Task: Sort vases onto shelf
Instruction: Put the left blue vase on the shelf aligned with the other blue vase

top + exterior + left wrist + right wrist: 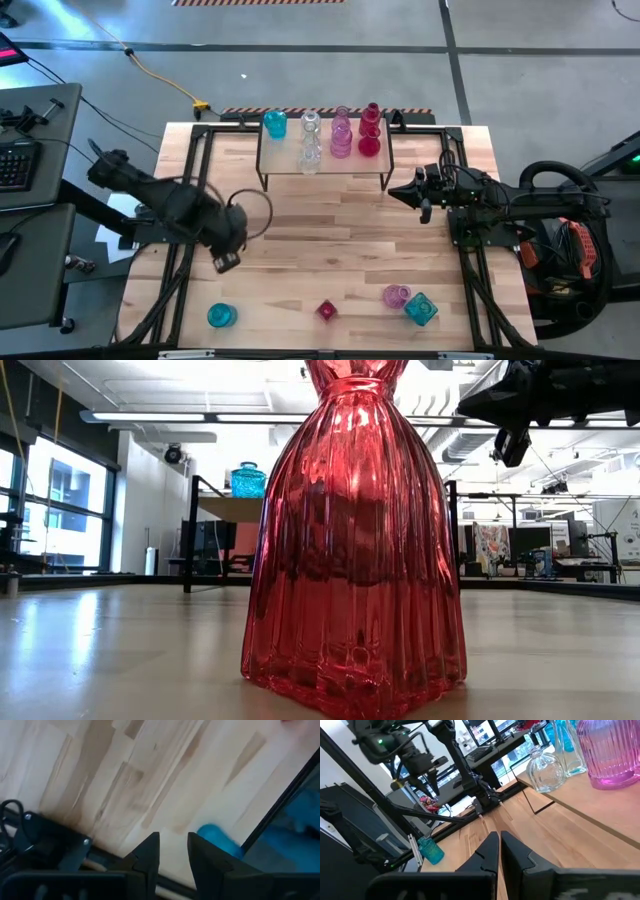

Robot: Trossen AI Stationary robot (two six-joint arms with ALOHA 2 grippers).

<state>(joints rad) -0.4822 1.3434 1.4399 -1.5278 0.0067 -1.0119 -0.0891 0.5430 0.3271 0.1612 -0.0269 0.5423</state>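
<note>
The shelf (325, 172) stands at the table's far middle and carries several vases: teal (275, 124), clear (310, 157), pink (341, 145) and red (369, 143). More vases stand on their bases near the table's front edge: a round teal one (221, 316), a small red one (326, 310), a pink one (396, 295) and a faceted teal one (421, 308). My left gripper (227, 262) points down over the table's left part, open, with nothing between its fingers (173, 852); the round teal vase (220, 840) is a little nearer the front edge. My right gripper (400, 190) waits shut by the shelf's right end.
Black frame bars (185, 270) run along the table's left and right sides. The shelf's thin black legs (262, 180) stand on the tabletop. Bare wood (330, 240) lies between the shelf and the front row of vases. The small red vase (350, 540) fills the low view.
</note>
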